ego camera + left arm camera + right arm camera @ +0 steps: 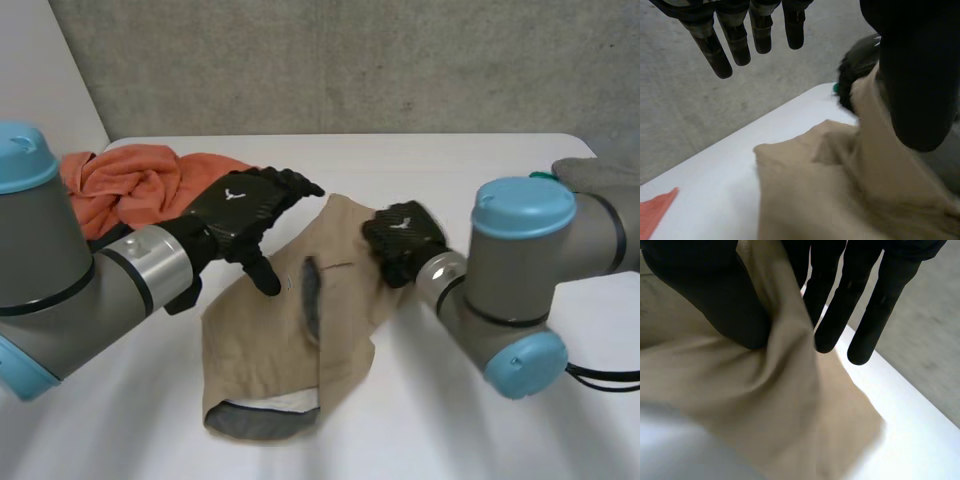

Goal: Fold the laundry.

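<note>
**Right hand [705, 290] pinches soft tan cloth [770, 420]**

A raised fold of the cloth is caught between the black hand's broad thumb and its straight fingers [832, 310]. The rest lies wrinkled under the palm, spreading onto the smooth white table [910, 440]. A rough grey surface [940, 330] lies past the table's edge.

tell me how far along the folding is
Early. Nothing looks finished. In hand: the right hand pinches an edge of the rumpled tan garment; the left hand hovers open over it. Left: folding it, plus the bunched orange cloth and the grey cloth.
</note>
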You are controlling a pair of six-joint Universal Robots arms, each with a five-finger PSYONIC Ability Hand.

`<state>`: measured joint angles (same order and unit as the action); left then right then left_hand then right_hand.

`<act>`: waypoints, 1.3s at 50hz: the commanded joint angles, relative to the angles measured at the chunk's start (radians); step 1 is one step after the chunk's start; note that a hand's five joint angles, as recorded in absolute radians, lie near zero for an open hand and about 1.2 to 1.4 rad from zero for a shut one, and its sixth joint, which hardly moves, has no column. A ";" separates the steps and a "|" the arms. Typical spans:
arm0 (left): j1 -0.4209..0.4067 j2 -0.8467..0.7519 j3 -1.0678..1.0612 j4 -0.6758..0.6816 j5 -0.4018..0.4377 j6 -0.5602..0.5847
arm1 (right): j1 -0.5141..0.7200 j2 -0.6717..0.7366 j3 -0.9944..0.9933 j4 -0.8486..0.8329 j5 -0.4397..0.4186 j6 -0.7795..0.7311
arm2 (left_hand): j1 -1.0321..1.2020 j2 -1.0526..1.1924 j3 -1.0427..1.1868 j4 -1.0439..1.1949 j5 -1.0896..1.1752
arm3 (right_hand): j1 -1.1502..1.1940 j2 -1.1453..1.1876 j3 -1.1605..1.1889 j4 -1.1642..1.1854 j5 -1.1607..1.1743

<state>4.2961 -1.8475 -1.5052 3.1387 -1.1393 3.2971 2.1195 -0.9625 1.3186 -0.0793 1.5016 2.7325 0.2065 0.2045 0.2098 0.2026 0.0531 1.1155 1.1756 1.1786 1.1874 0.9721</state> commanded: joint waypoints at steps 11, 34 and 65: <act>0.077 -0.134 0.115 0.043 -0.045 0.084 | -0.227 -0.275 0.174 0.070 -0.138 -0.185 | -0.008 -0.006 -0.011 -0.004 -0.029 | -0.941 -1.001 -1.004 -1.013 -0.972; -0.062 -0.559 0.582 -0.239 -0.086 0.421 | -0.199 -0.523 0.510 0.233 -0.135 -0.218 | -0.011 -0.009 -0.014 -0.007 -0.032 | -0.941 -1.001 -1.004 -1.013 -0.972; -0.228 -0.118 0.136 0.063 -0.551 0.345 | -0.168 0.020 -0.143 -0.531 -0.142 -0.238 | 1.190 1.192 1.186 1.194 1.169 | 0.281 0.221 0.218 0.209 0.250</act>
<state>4.1312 -2.0969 -1.1941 3.1225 -1.5615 3.6748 1.9214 -1.0765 1.4336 -0.5074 1.5091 2.4524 1.0993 1.1932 1.1873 1.1978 1.0160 1.0935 1.1755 1.1822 1.1933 1.0047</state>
